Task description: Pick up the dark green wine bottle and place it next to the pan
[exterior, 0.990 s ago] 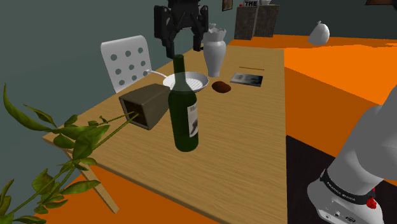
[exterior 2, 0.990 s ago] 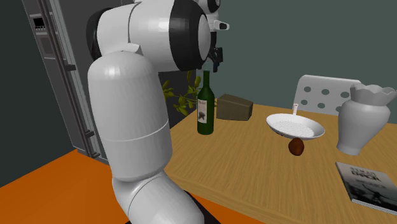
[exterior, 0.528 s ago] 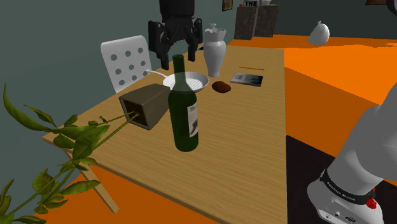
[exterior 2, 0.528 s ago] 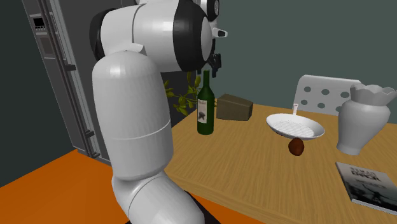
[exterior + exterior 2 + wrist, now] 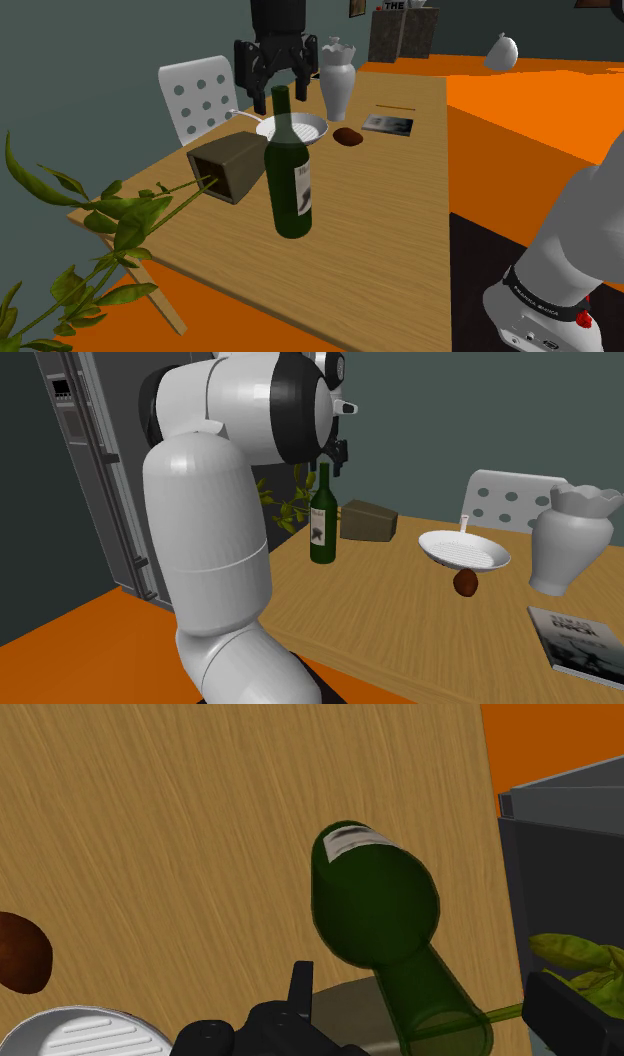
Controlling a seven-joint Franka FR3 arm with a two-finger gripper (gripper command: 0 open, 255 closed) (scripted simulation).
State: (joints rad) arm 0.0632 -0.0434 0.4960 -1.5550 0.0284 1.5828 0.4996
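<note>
The dark green wine bottle (image 5: 288,185) stands upright with a pale label on the wooden table (image 5: 400,220), near the front edge. My black gripper (image 5: 279,98) hangs open just above and behind the bottle's mouth. In the wrist view the bottle (image 5: 375,899) runs up between the fingers (image 5: 300,984), which stand wide apart and do not touch it. The white pan (image 5: 295,127) lies beyond the bottle; it also appears as the pan (image 5: 463,549) across the table from the bottle (image 5: 322,517).
A dark open box (image 5: 228,165) lies beside the bottle. A brown lump (image 5: 348,137) and a book (image 5: 388,124) sit to the right of the pan in the shoulder view, a white vase past it. A white chair (image 5: 198,95) stands at the table's far side, a leafy plant (image 5: 90,230) at its near corner.
The gripper has come down toward the bottle's neck and shifted slightly to the shoulder view's left, staying open. The bottle and pan have not moved.
</note>
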